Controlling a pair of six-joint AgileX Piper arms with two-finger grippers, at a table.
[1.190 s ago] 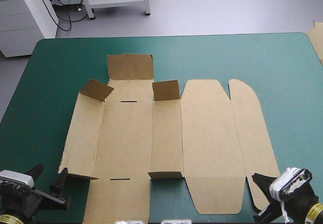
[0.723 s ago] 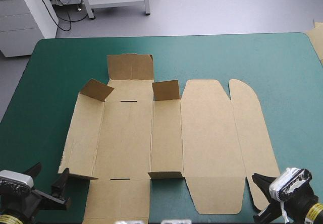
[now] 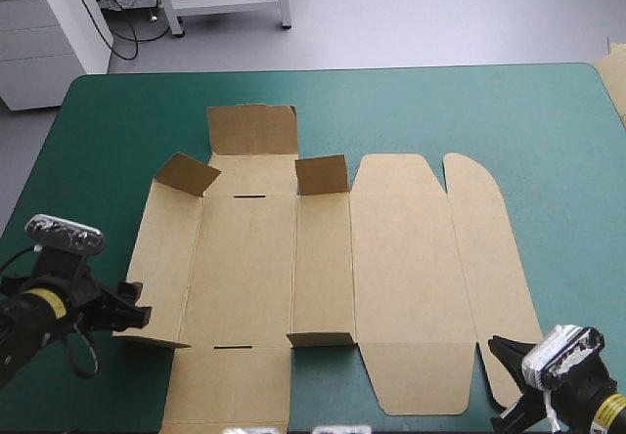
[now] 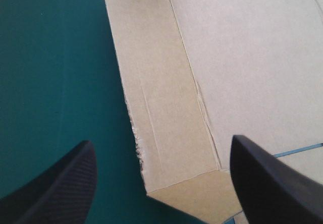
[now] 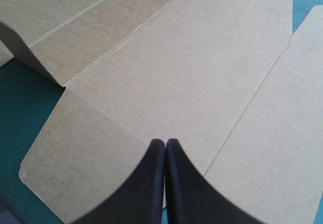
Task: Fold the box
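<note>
I judge folding barely begun: the box (image 3: 401, 258) lies mostly flat. Left gripper (image 3: 134, 300) is wide apart, lower left; right gripper (image 5: 165, 142) is closed.

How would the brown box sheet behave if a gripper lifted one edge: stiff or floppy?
The box is a thin cut sheet, so it is probably light and may slide on the teal-green cover when pushed. It would likely hinge along its creases rather than rise as one piece. Its raised flaps stand at an angle, suggesting stiffness between creases.
</note>
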